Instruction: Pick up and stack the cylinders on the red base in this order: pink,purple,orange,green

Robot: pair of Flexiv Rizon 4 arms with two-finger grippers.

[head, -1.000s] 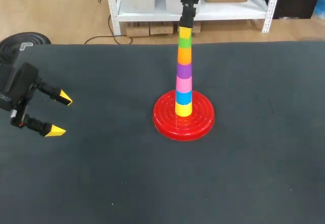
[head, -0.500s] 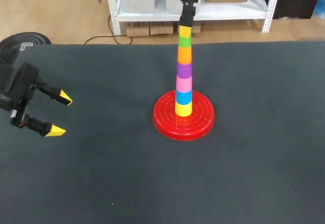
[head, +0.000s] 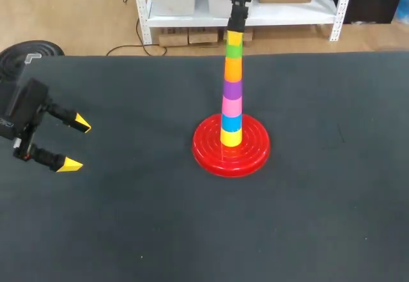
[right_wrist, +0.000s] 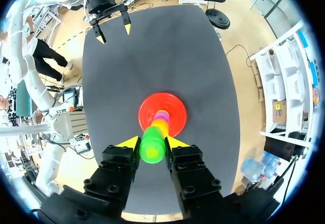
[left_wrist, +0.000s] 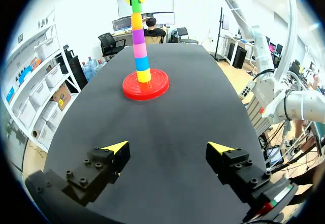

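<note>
The red base point(head: 255, 154) sits mid-table and carries a tall stack: yellow, blue, pink cylinder point(head: 231, 107), purple cylinder point(head: 232, 89), orange cylinder point(head: 232, 70), and the green cylinder point(head: 234, 51) on top. My right gripper point(head: 234, 38) comes straight down from above and is shut on the green cylinder point(right_wrist: 152, 150), one yellow tip on each side, with the base point(right_wrist: 175, 104) far below. My left gripper point(head: 75, 144) hovers open and holds nothing at the table's left side, well away from the stack. In its own view the left gripper point(left_wrist: 169, 148) faces the distant base point(left_wrist: 133, 89).
The dark mat point(head: 319, 218) covers the whole table. Apart from the base and stack, I see nothing else lying on it. My left gripper point(right_wrist: 112, 33) shows at the table's far end in the right wrist view.
My right gripper and the top of the stack have shifted very slightly to the right. The left arm has not moved.
</note>
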